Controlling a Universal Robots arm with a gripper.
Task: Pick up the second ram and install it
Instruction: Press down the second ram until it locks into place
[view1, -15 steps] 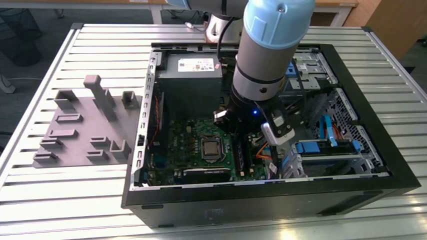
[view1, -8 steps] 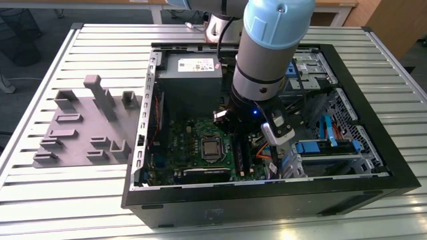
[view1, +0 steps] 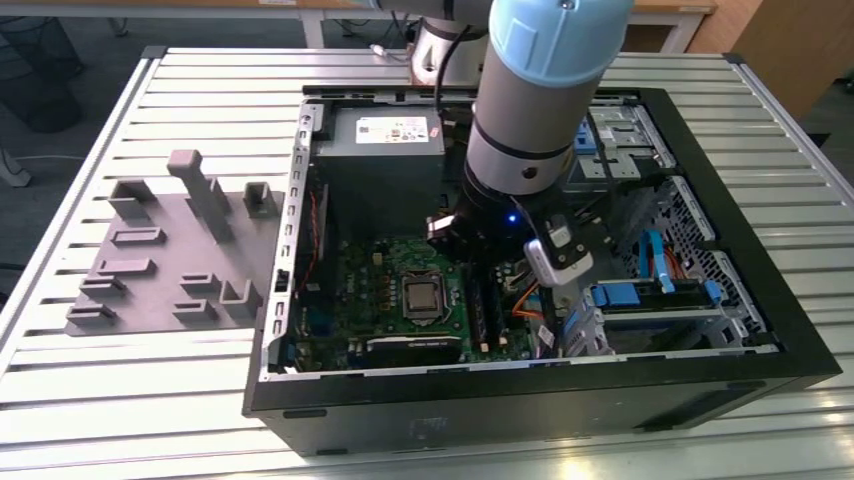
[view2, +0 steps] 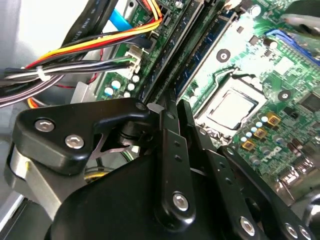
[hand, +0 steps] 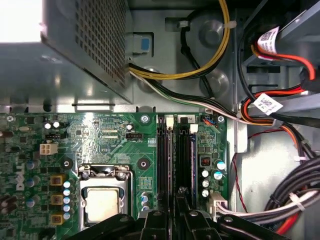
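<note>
The second ram (view2: 207, 47) is a thin blue stick standing on edge along the memory slots of the green motherboard (view1: 387, 265), beside the silver processor (hand: 102, 205). Its blue face (hand: 193, 165) also shows in the first wrist view. My gripper (view2: 175, 104) is down inside the open computer case, directly over those slots, with its two black fingers drawn close on the stick's top edge. Seen from the first wrist view, the gripper (hand: 177, 196) lines up with the slots. In the exterior view the gripper (view1: 491, 262) sits low, under the arm's wrist. Whether the stick is fully seated I cannot tell.
The black case (view1: 534, 400) walls the work area. A grey power supply (view1: 380, 150) stands at the back and bundled cables (hand: 280, 190) crowd the side next to the slots. A grey tray with upright blocks (view1: 147, 260) lies on the slatted table at the exterior view's left.
</note>
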